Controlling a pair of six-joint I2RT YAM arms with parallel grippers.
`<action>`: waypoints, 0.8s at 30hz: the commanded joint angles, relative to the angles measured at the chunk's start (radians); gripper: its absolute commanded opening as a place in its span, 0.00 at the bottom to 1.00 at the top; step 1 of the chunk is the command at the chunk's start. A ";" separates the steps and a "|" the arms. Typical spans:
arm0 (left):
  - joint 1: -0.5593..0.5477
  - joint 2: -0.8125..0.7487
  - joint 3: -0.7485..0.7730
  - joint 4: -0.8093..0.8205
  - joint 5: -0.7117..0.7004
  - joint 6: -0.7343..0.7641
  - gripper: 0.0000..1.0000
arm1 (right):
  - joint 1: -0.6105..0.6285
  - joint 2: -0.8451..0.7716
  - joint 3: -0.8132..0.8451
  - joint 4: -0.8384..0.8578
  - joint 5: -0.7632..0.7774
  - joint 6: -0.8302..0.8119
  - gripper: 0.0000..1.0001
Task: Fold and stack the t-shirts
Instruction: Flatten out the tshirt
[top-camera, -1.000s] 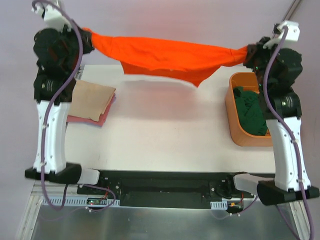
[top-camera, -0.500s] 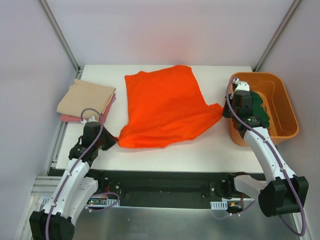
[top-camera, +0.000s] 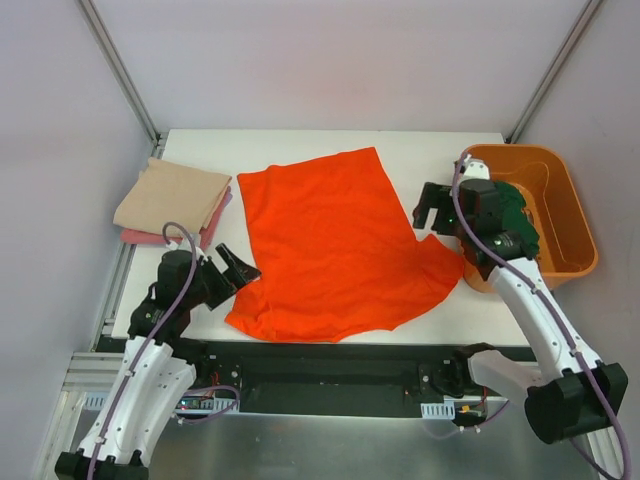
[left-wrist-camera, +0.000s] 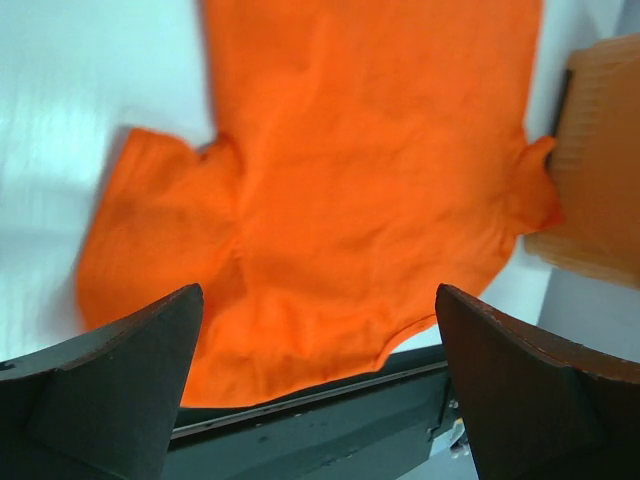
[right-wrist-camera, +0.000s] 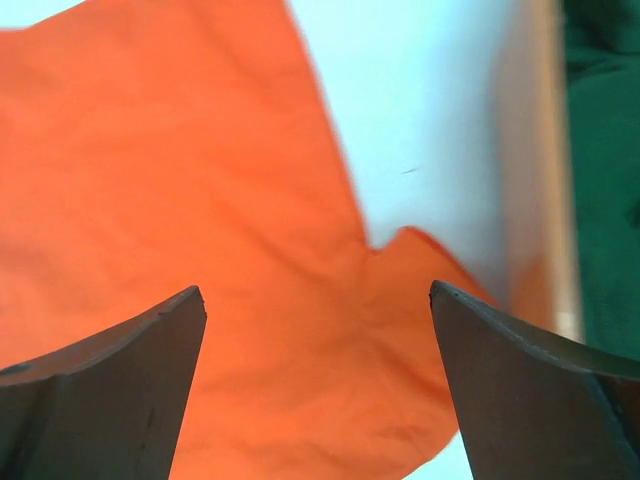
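The bright orange t-shirt (top-camera: 330, 245) lies spread flat on the white table (top-camera: 300, 145), with one sleeve towards the bin. My left gripper (top-camera: 240, 266) stands open beside its near left corner, holding nothing. My right gripper (top-camera: 430, 208) is open too, hovering over the shirt's right edge by the sleeve. In the left wrist view the orange t-shirt (left-wrist-camera: 350, 180) fills the space beyond the open left gripper (left-wrist-camera: 318, 292). The right wrist view shows the orange t-shirt (right-wrist-camera: 200, 180) under the open right gripper (right-wrist-camera: 315, 290). A folded beige t-shirt (top-camera: 172, 195) rests on a pink one (top-camera: 160, 238) at the left.
An orange plastic bin (top-camera: 565, 205) stands at the table's right edge with a dark green t-shirt (top-camera: 517, 215) in it. The bin wall (right-wrist-camera: 530, 180) and the green cloth (right-wrist-camera: 605, 150) show close to my right gripper. The table's black front rail (left-wrist-camera: 330, 410) shows at the bottom of the left wrist view.
A second ago both grippers held the orange t-shirt stretched in the air at the back. They brought it down and forward onto the table, then both opened and let go.
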 joint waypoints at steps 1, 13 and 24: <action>-0.005 0.079 0.134 0.066 0.059 0.028 0.99 | 0.171 -0.076 0.011 -0.053 -0.007 0.107 0.96; -0.168 0.583 0.345 0.374 0.028 0.123 0.99 | 0.437 0.067 -0.247 -0.007 0.043 0.428 0.96; -0.186 1.214 0.589 0.378 0.071 0.183 0.99 | 0.342 0.386 -0.164 -0.090 0.026 0.370 0.96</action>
